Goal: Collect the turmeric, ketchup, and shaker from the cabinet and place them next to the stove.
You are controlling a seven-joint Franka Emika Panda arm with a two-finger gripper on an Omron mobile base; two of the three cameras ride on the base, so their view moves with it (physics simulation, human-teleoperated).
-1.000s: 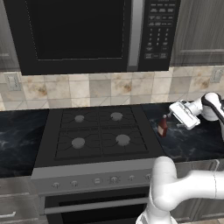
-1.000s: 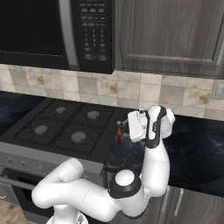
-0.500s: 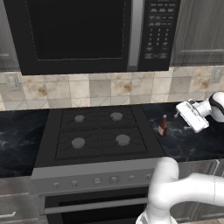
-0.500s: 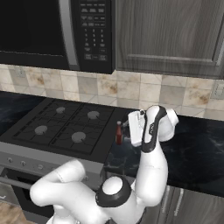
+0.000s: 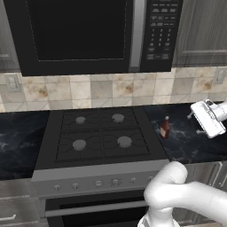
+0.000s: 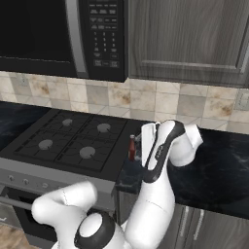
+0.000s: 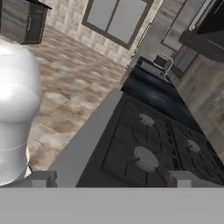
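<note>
The stove [image 5: 99, 137] is being shown across the lower middle of the left base frame, with the microwave [image 5: 88, 35] filling the top and the dark counter [image 5: 190, 142] running off to the right. A closed cabinet [image 6: 189, 39] door is being shown at the upper right of the right base frame; the turmeric and the shaker cannot be seen, so they are judged to be waiting behind it.

The ketchup [image 5: 165, 128] is standing upright on the counter just right of the stove, at centre right of the left base frame and at centre of the right base frame [image 6: 132, 148]. That part of the task is judged to be done.

The gripper [image 5: 195, 116] is being held at the right edge of the left base frame, near the bottle but apart from it, its fingers [image 7: 41, 178] spread wide with nothing between them.

The main risk is being posed by the bottle's closeness to the arm: if the wrist is swung back across the counter, the tall, narrow ketchup could be clipped and toppled toward the burners. A second risk is being posed by the shut cabinet door, whose handle would have to be caught cleanly; a slipped pull could leave the jars out of reach.
</note>
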